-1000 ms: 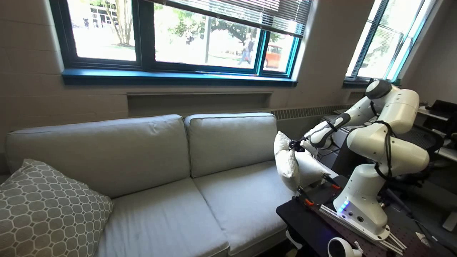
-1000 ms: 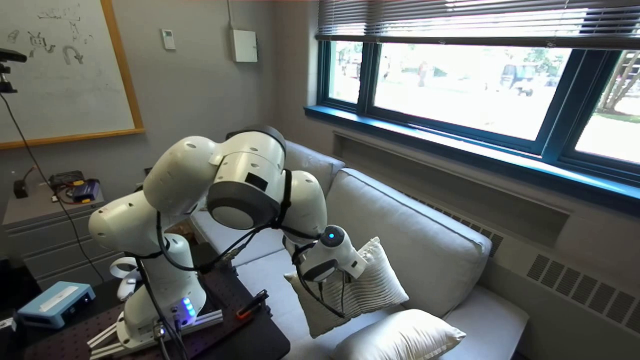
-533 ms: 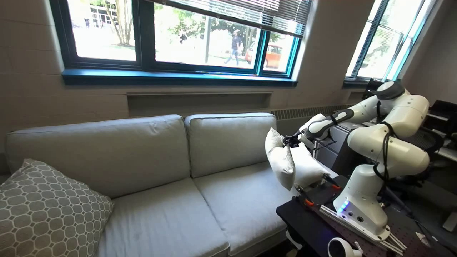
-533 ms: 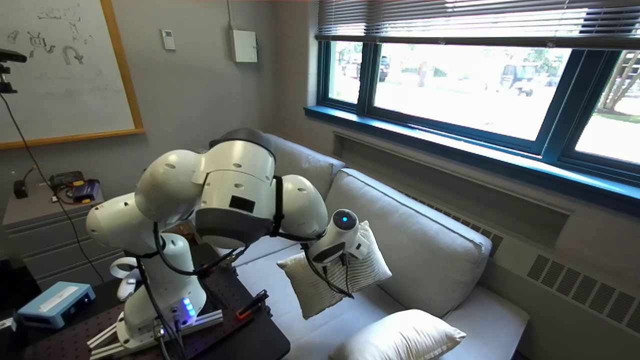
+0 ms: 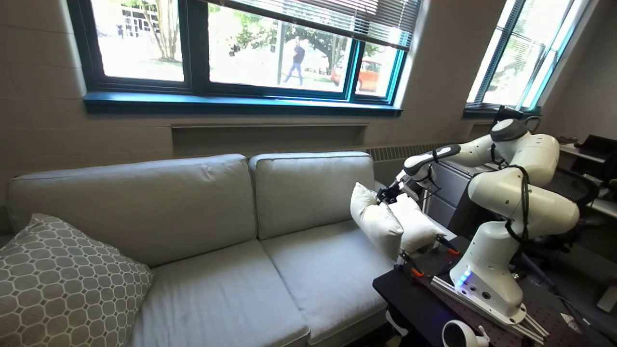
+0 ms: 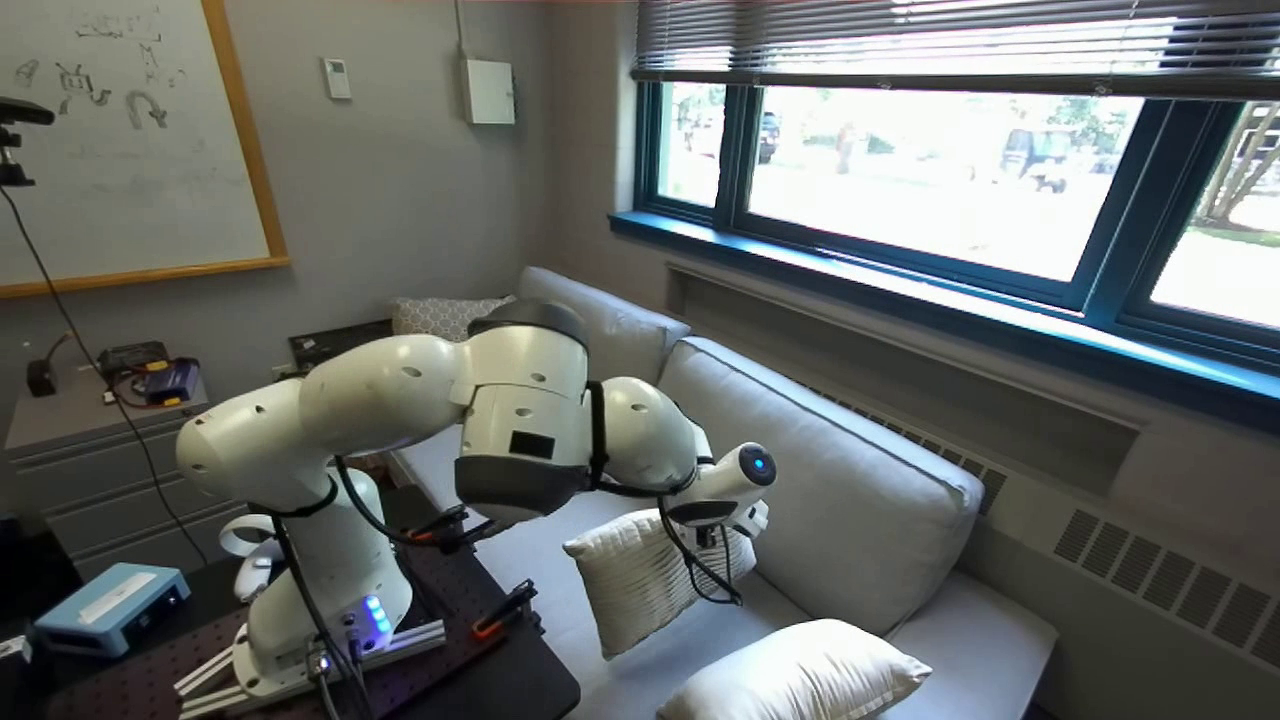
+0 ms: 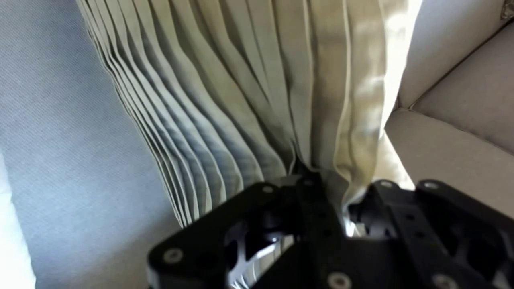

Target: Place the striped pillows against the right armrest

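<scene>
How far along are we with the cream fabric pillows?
Looks done: one shiny cream fabric pillow lies by the low grey fabric armrest. In hand: the black gripper holds the pleated cream pillow. Left: likely setting it against the armrest and releasing.

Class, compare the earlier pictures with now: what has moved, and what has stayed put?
In an exterior view, the hand and the striped pillow it grips have shifted toward picture left, the pillow's top tipping further that way. The passer-by outside also moved left. Nothing was newly gripped or let go. The other cream pillow and lattice pillow stayed put.
</scene>
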